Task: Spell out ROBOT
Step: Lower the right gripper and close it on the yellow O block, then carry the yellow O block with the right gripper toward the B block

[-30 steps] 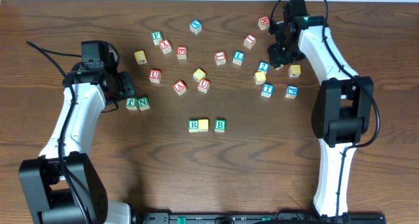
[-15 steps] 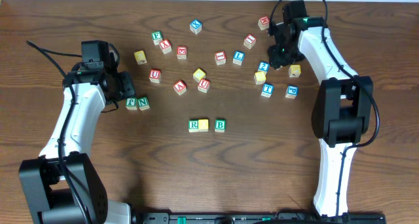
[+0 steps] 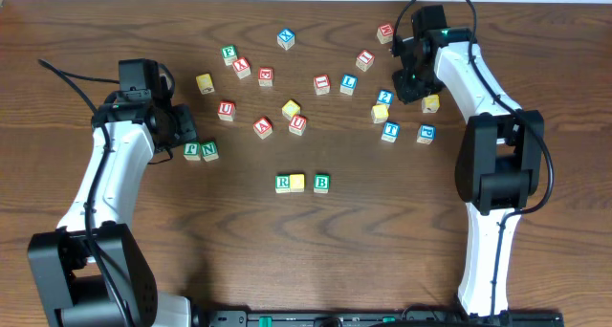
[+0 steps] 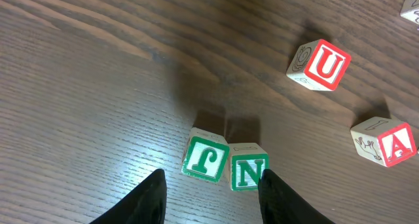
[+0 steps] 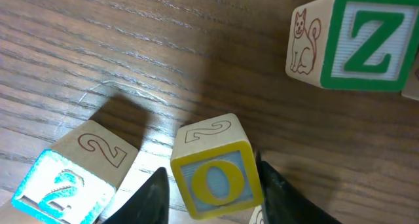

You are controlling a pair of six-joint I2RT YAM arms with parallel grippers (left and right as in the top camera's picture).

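Row so far: R cube, yellow cube touching it, B cube just beside with a slight gap; three of five letters down, by my reckoning; the second O is wanted next, on B's far side from R. That O cube, yellow-framed, lies between the fingers of my right gripper; the jaws stand close on either side, so its flat faces would take the pinch; I cannot tell whether they bear on it yet. A blue 2 cube lies just beside, so clearance looks tight. T cube is near, within the same arm's reach, I judge. My left gripper hangs part-open and empty above the J cube and N cube, well apart from the row.
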